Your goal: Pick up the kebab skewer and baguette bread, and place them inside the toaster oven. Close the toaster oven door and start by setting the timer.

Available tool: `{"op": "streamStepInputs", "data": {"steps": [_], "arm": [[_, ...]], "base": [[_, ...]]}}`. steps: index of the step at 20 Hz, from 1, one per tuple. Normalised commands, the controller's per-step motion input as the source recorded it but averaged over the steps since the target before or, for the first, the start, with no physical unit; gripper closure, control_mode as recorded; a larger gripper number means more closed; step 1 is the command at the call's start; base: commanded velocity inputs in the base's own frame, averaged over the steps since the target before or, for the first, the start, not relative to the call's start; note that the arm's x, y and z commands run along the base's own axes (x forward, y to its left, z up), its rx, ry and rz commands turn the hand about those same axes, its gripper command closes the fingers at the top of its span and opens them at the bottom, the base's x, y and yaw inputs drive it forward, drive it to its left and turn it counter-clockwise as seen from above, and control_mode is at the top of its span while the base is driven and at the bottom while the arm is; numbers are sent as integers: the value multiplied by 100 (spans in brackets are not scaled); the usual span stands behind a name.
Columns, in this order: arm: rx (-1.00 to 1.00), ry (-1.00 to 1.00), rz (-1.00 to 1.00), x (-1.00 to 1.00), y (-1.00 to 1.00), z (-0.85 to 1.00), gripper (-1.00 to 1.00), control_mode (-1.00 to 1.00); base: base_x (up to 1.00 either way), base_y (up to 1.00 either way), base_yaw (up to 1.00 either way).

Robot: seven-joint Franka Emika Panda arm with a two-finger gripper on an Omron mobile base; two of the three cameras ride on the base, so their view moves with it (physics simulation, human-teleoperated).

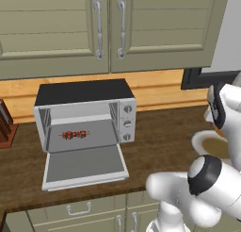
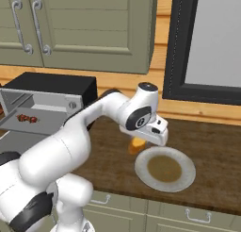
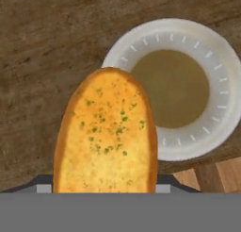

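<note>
The golden baguette bread [image 3: 107, 136] stands between my fingertips, and my gripper [image 2: 141, 137] is shut on it. In the right base view the baguette bread [image 2: 137, 142] hangs just under the hand, above the counter at the left edge of a white plate [image 2: 141, 172]. The silver toaster oven [image 1: 84, 92] sits at the left of the counter with its door [image 1: 84, 166] dropped flat open. Inside it, on the rack, lies the dark red kebab skewer [image 1: 74, 134], which also shows as the kebab skewer [image 2: 27, 118] in the right base view. Three knobs [image 1: 126, 124] line the oven's right panel.
The white plate [image 3: 221, 52] has a brown centre and lies on the dark wooden counter [image 1: 164, 136] right of the oven. A knife block [image 1: 4, 125] stands at the far left. Wall cabinets [image 1: 103, 23] hang above, and a dark-framed window [image 2: 174, 47] is at the right.
</note>
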Motion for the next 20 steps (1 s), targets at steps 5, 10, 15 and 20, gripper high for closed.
{"op": "streamStepInputs", "data": {"steps": [5, 10, 15, 20], "arm": [[0, -10, 36, -18, 32, 22, 100, -100], [0, -2, 32, -2, 36, 54, 100, -100], [-4, 0, 25, -5, 76, 53, 100, -100], [-15, -10, 18, -40, 92, 37, 100, -100]], "base": [[0, 0, 0], [0, 0, 0], [0, 0, 0], [0, 0, 0]]}}
